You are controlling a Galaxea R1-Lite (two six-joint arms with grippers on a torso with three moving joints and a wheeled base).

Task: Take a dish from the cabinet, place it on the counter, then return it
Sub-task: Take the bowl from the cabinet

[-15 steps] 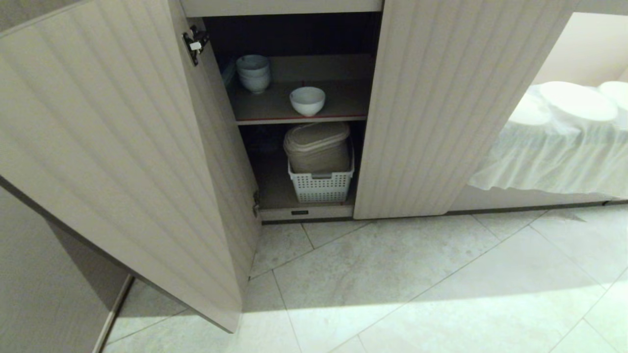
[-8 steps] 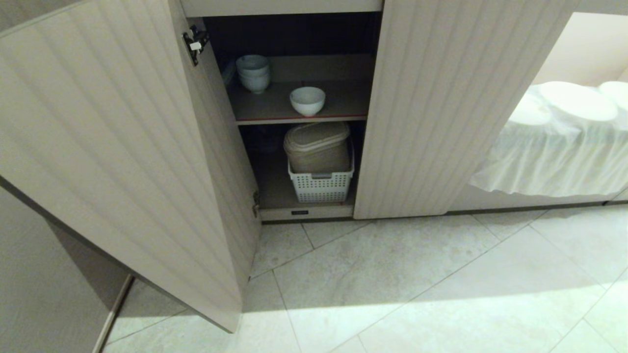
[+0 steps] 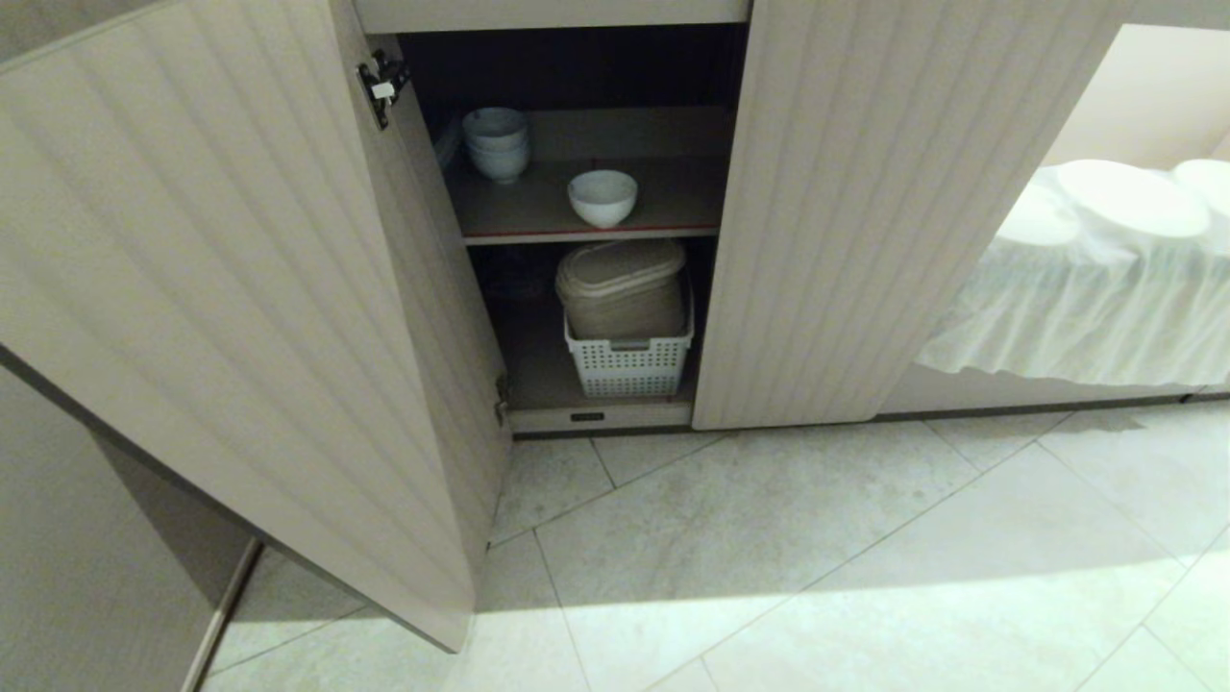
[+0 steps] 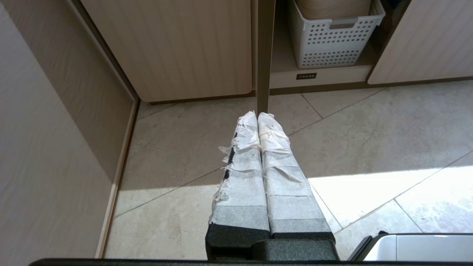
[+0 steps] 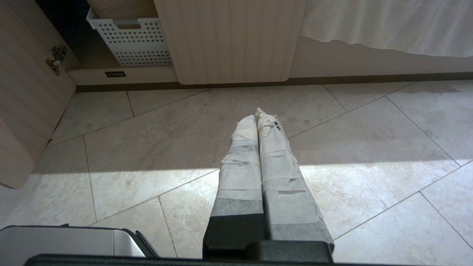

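Observation:
The dish [image 3: 602,197], a small white bowl, stands alone near the front of the upper shelf [image 3: 673,197] inside the cabinet [image 3: 846,211], whose left fluted door [image 3: 221,288] hangs wide open. The counter is out of view. Neither arm appears in the head view. My left gripper [image 4: 257,114] hangs low over the floor tiles, facing the edge of the open door; its tape-wrapped fingers are pressed together and hold nothing. My right gripper [image 5: 256,112] hovers over the tiles in front of the closed right door, shut and empty too.
A nested pile of white bowls [image 3: 497,144] sits at the back left of the same shelf. Below, a white perforated basket [image 3: 629,360] holds a beige lidded container [image 3: 623,284]. A white cloth-covered surface [image 3: 1095,279] lies to the right. Pale tiled floor [image 3: 817,557] spreads in front.

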